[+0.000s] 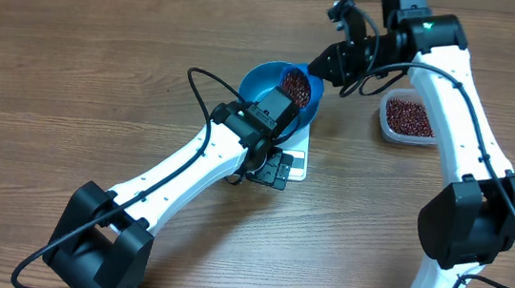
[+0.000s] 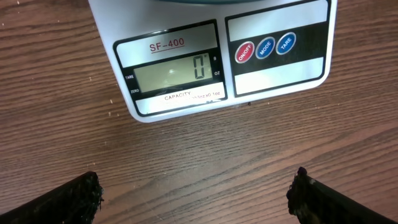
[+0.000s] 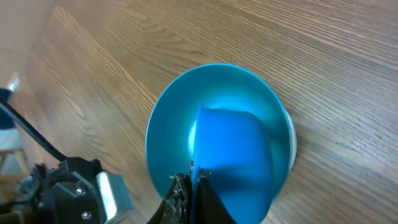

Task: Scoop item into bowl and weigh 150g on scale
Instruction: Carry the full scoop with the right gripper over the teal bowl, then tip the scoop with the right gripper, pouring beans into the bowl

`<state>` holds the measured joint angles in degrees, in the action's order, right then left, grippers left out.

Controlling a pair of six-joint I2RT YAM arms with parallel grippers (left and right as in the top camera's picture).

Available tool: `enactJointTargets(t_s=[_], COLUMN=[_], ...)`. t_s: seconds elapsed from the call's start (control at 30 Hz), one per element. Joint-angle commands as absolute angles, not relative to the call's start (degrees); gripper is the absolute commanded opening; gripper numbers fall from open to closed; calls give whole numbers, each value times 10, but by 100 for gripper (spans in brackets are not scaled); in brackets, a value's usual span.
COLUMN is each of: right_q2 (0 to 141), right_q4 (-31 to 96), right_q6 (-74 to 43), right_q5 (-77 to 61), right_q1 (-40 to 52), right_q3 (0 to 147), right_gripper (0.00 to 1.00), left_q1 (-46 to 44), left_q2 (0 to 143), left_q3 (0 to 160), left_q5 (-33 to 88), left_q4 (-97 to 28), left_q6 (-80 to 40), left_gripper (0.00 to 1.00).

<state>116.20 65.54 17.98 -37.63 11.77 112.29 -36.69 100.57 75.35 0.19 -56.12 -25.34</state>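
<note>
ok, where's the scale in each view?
Overhead: scale at centre, mostly covered by the blue bowl; a white corner shows.
Left wrist: scale at top centre, display and buttons facing the camera.
Right wrist: only a white sliver of the scale at the bowl's right edge.
Shared landmark: the blue bowl sitting on it, seen in the overhead and right wrist views.

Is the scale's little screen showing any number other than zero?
No, in the left wrist view the display of the scale reads a single 0.

Bowl (image 1: 260, 77) on scale (image 1: 299, 158), tub (image 1: 407, 117) rightward
</note>
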Motion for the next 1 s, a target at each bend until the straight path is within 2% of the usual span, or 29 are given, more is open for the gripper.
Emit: enactJointTargets(t_s=[0.0, 0.63, 0.97], right_q2=[1134, 1131, 1086], right_q4=[649, 604, 600], right_q6=[213, 259, 303], right_q5=[-368, -338, -305], right_q1=[126, 176, 187], right_q3=[1138, 1138, 1138], right_gripper=[4, 4, 4], left_q1=[-368, -368, -368], left_q2=[1005, 1005, 1005], left_q3=[748, 748, 748], left_q5=[-6, -6, -6], left_q4=[-561, -561, -561], left_q6=[-253, -253, -253], left_gripper=[100, 99, 100])
